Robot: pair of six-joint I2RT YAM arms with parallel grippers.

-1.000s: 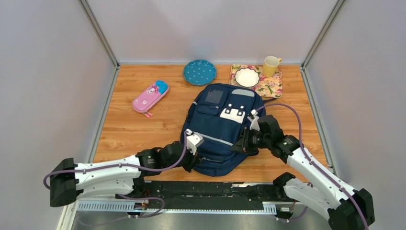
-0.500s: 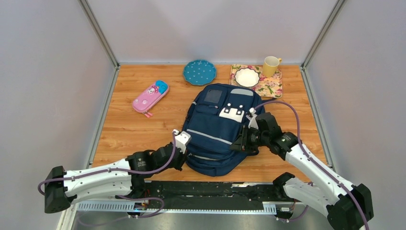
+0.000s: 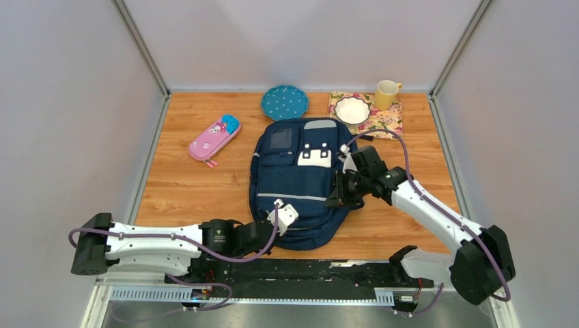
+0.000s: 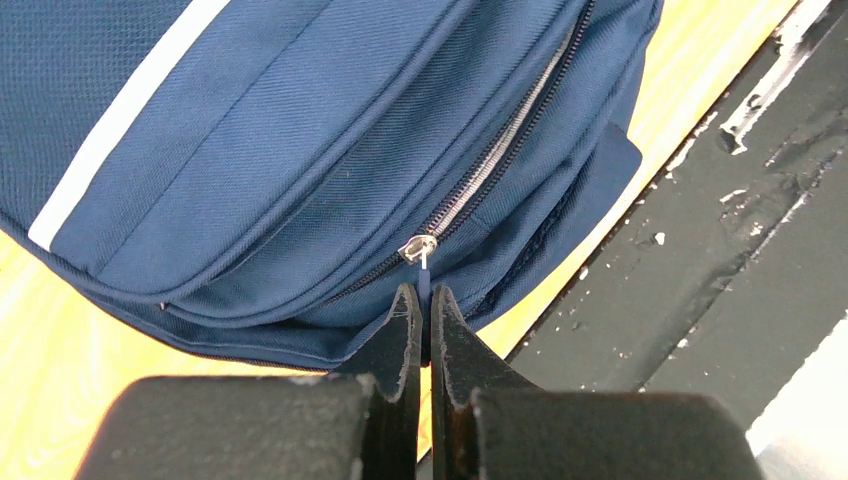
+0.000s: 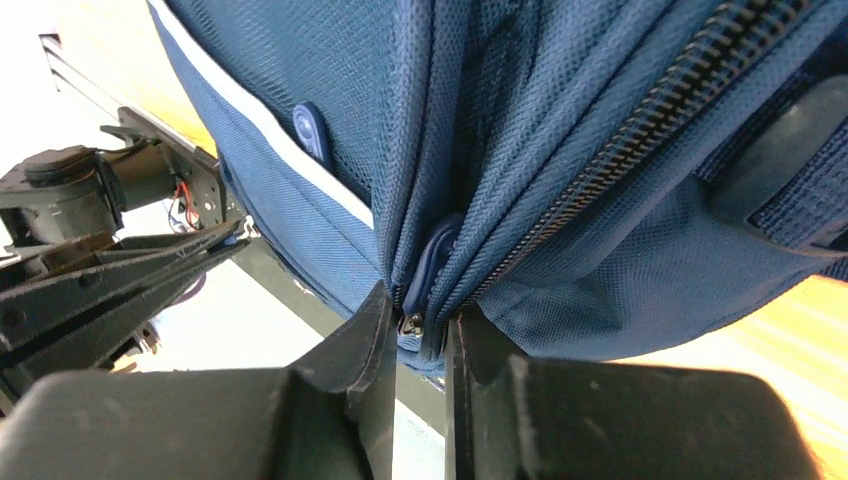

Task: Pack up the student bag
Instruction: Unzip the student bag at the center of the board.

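The student bag (image 3: 293,184), navy blue with pale stripes and a white patch, lies flat in the middle of the table. My left gripper (image 3: 276,232) is at its near bottom edge. In the left wrist view it (image 4: 421,295) is shut on the thin blue pull tab (image 4: 424,275) hanging from the silver zipper slider (image 4: 418,247). My right gripper (image 3: 338,195) is at the bag's right side. In the right wrist view it (image 5: 420,320) is shut on a fold of the bag's fabric (image 5: 560,120) beside a zipper, with a small slider between the fingers.
A pink pencil case (image 3: 214,138) lies at the left. A blue dotted plate (image 3: 284,102) sits at the back, and a floral tray (image 3: 386,125) at the back right carries a white bowl (image 3: 352,109) and a yellow mug (image 3: 386,93). The black rail (image 3: 293,270) runs along the near edge.
The bag has slid left and turned straighter. My left gripper is still at its near edge. The right gripper has gone slightly farther back with the bag's side.
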